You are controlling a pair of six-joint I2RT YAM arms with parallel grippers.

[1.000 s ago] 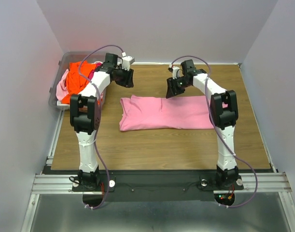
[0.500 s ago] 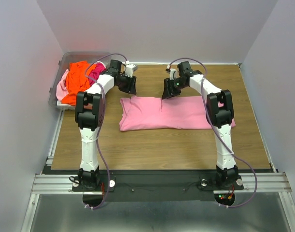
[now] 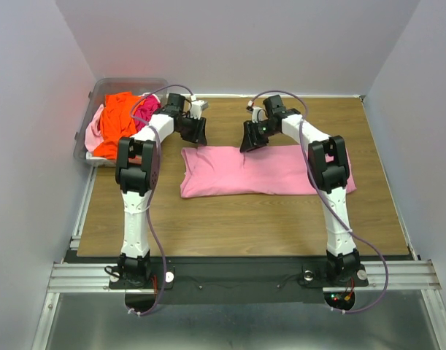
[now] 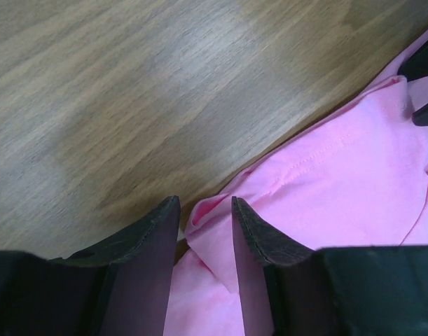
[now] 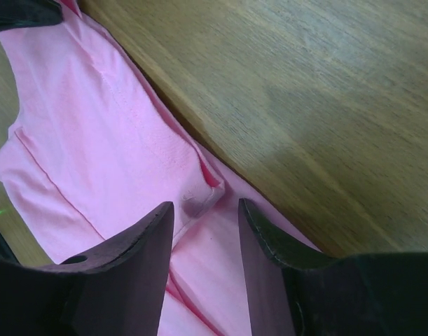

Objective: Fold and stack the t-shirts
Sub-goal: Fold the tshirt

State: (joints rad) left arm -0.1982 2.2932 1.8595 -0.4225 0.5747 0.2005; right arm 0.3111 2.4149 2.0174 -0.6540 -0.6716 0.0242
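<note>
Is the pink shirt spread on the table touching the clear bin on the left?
Apart. The top view shows a strip of bare table between the left edge of the pink shirt and the clear bin.

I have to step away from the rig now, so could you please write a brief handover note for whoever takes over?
Left gripper: open, fingers either side of the far-left corner of the pink t-shirt, not clamped.
Right gripper: open, straddling the same shirt's far edge.
The pink t-shirt lies on the wooden table, apparently partly folded into a strip.
Orange shirt, hot pink shirt and pale pink shirt sit bunched in the clear bin, far left.
Done: nothing stacked.
Left: finish this fold, then fold and stack the rest.
</note>
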